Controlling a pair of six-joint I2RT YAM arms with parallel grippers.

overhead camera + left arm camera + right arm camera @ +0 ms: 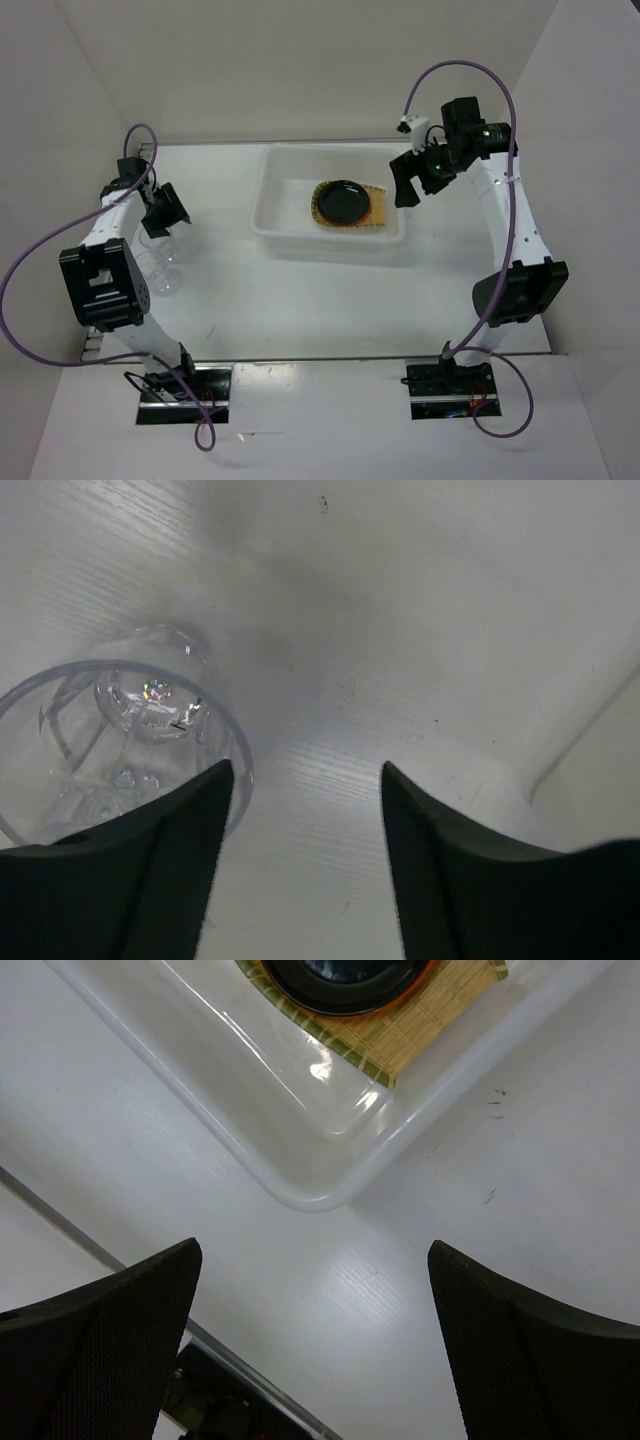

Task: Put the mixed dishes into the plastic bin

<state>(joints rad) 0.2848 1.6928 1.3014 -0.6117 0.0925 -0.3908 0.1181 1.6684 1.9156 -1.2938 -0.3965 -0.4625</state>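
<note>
- White worktop [330,300] inside plain white walls; the plastic bin [262,200] sits toward the back middle.
- Count in the bin: one bamboo tray [378,208] and one black plate [343,200] resting on it. A thin orange edge under the black plate is probably the one orange plate [422,974], though little of it shows.
- Count outside the bin: two clear cups [160,268], close together on the worktop at the left, well apart from the bin.
- Left hand [305,770] hovers over the cups with its fingers apart and nothing between them. One cup lies off to the side, by the left finger.
- Right hand [315,1250] is spread wide and empty above the bin's near right corner.
- Risk: closing from this offset would likely nudge or tip the cup instead of gripping it.
- Risk: the cups stand so close that a finger could knock over the second one.
</note>
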